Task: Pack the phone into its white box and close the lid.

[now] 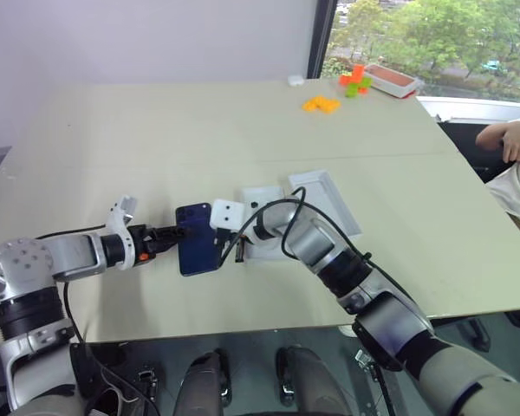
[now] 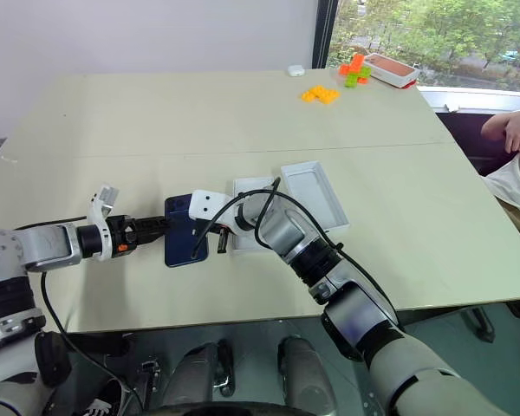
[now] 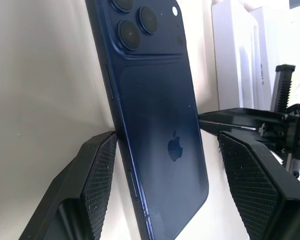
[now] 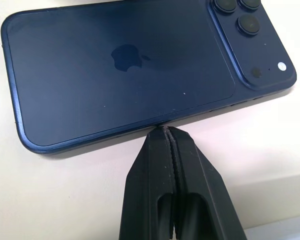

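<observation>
Phone [image 1: 198,239] lies back-up on the tabletop [image 1: 156,139], camera cluster at the far end, just to the robot's left of the white box [image 1: 262,201] and the lid [image 1: 326,201]; both of those lie open side up, nothing packed yet. Left gripper [image 3: 162,150] comes in low from the robot's left, fingers [image 3: 97,172] spread wide to either side of the phone's near end; one pad looks to be touching the edge, the other stands clear, so no grasp yet. Right gripper [image 4: 167,131] has its fingers clenched together on nothing, the joined tip pressed to the phone's long edge on the box side. Judgement: the shut right fingers serve as a stop or pry point, bracing the thin slab so it will not slide away while the left fingers close on it. Flat glossy phone offers little to grip from above, hence the low side approach.
</observation>
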Action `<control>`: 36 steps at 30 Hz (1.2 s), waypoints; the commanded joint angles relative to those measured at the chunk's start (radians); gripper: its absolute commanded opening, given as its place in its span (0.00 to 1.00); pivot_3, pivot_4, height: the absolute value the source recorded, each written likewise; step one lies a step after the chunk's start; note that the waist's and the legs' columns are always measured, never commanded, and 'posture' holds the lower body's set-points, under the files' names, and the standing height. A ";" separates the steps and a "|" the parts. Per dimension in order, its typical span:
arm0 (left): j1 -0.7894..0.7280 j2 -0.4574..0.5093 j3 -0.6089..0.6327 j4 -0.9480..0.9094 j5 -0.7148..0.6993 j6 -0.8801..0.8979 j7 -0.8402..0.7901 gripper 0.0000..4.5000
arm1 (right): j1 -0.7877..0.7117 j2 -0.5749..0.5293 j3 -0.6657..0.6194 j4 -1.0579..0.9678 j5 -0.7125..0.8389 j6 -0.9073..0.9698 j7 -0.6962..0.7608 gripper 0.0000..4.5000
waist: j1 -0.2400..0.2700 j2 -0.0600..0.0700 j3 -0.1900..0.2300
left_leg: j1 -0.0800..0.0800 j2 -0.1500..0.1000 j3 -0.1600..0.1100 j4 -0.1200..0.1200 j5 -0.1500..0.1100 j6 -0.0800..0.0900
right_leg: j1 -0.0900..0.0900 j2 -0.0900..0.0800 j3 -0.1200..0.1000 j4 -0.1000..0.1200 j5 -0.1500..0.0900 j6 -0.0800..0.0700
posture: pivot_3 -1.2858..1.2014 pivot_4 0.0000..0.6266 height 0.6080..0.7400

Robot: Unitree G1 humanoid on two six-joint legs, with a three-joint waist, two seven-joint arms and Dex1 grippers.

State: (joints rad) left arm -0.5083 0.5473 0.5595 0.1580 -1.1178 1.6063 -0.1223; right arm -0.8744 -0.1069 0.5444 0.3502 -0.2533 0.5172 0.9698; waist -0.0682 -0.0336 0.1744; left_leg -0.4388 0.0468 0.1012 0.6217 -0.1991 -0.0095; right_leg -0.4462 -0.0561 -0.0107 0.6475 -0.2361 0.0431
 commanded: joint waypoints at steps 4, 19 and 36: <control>-0.032 -0.024 -0.005 -0.027 -0.130 0.008 0.087 0.76 | 0.009 0.014 0.021 0.001 0.009 -0.008 0.000 0.02 | -0.002 -0.001 0.000 | -0.001 0.000 0.000 0.000 0.000 0.000 | 0.000 0.000 -0.001 0.000 0.000 0.000 | 0.52 0.24 1.00; 0.072 -0.023 0.023 -0.020 -0.111 -0.030 0.069 0.57 | 0.010 -0.003 0.020 -0.003 0.003 -0.035 -0.007 0.00 | -0.002 -0.001 0.000 | -0.002 0.000 0.000 -0.007 0.003 -0.005 | -0.005 0.000 -0.001 -0.001 0.000 0.000 | 0.52 0.24 1.00; 0.147 -0.026 0.101 0.111 -0.124 -0.035 -0.108 0.17 | 0.006 -0.018 0.014 -0.022 0.004 -0.041 -0.018 0.00 | -0.001 -0.001 -0.001 | -0.005 0.000 0.000 -0.009 0.003 -0.005 | -0.009 -0.001 -0.002 -0.002 0.001 -0.002 | 0.52 0.24 1.00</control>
State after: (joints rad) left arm -0.3654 0.5258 0.6454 0.2588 -1.2459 1.5797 -0.2185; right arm -0.8713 -0.1242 0.5492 0.3448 -0.2496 0.4749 0.9518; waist -0.0691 -0.0349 0.1735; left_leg -0.4436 0.0468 0.1014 0.6132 -0.1958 -0.0147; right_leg -0.4560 -0.0571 -0.0124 0.6452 -0.2354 0.0416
